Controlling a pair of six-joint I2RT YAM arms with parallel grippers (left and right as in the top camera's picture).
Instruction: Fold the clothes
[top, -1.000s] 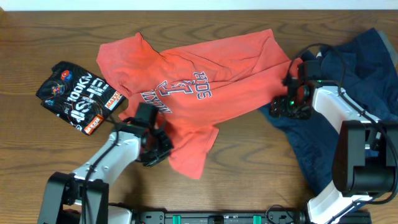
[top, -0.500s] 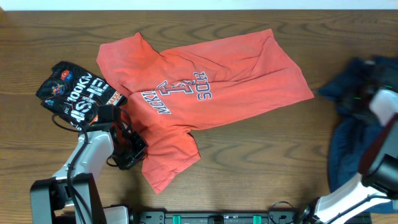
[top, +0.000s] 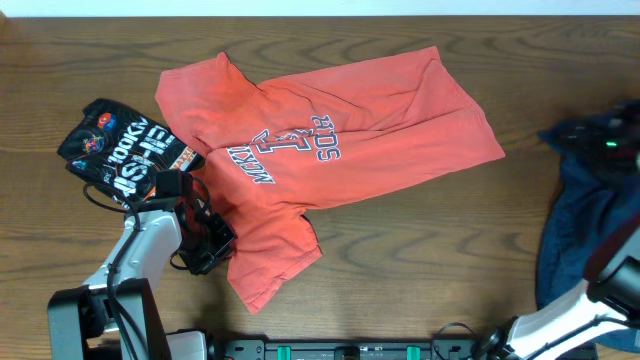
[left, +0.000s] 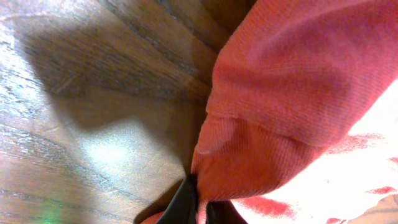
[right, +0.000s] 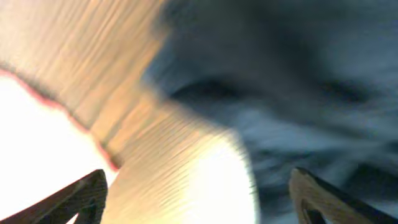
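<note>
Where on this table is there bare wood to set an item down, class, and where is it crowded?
Biggest free patch: bare wooden table between the coral-red lettered T-shirt, the navy T-shirt and the near edge. Also the far-left corner. Crowded: near left, where the black printed T-shirt, left gripper and red shirt meet.

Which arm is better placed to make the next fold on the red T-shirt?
Left, likely: the left hand is shut on the red T-shirt's lower edge. The right hand is open, far off by the navy shirt.
</note>
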